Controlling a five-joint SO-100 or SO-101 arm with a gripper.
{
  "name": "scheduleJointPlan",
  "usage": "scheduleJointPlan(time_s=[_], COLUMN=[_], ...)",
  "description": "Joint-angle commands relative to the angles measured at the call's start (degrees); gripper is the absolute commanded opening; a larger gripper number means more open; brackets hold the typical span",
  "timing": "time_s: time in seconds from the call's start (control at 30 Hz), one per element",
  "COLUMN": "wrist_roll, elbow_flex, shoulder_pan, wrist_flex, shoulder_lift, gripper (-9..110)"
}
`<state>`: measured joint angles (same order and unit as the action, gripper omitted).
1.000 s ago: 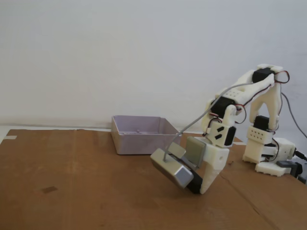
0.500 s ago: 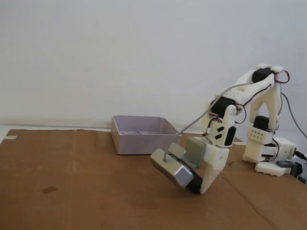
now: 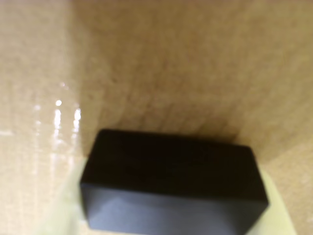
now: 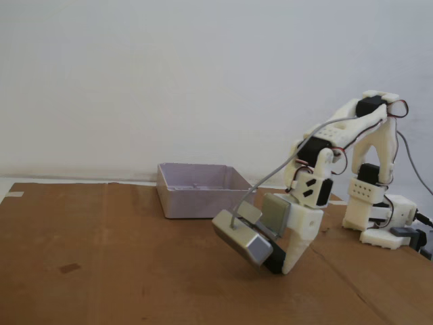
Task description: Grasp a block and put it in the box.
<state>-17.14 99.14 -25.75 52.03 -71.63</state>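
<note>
A black block (image 3: 171, 181) fills the lower part of the wrist view, close to the camera, with a pale gripper finger (image 3: 66, 210) showing behind it on both sides. In the fixed view my gripper (image 4: 274, 263) is tilted down to the cardboard at centre right, and the block (image 4: 269, 260) is a dark shape at its tips. The jaws appear shut on the block. The pale lilac open box (image 4: 203, 191) stands on the cardboard behind and left of the gripper, a short way apart.
Brown cardboard (image 4: 101, 271) covers the table, with a small dark stain (image 4: 69, 268) at the left. The arm's white base (image 4: 382, 217) stands at the right with cables. A white wall is behind.
</note>
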Motion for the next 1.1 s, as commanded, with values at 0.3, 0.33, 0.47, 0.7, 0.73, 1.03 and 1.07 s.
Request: scheduleJointPlan(time_s=[0.3,0.33,0.47,0.7,0.73,1.03,1.07], wrist_roll=[0.5,0.5,0.3,0.4,0.4,0.4,0.4], elbow_flex=[-4.2,-4.1,-3.6,-3.5,-3.5,-3.5,-3.7], shoulder_pan=[-0.1,0.0,-0.1,0.0,0.0,0.3,0.3], wrist_flex=[-1.3,-1.3,-1.3,-1.3,-1.3,-1.2,-1.2], shoulder_lift=[-2.7,-2.7,-2.3,-1.9,-1.9,-2.5,-2.7], gripper=[13,13,13,11,9,0,0])
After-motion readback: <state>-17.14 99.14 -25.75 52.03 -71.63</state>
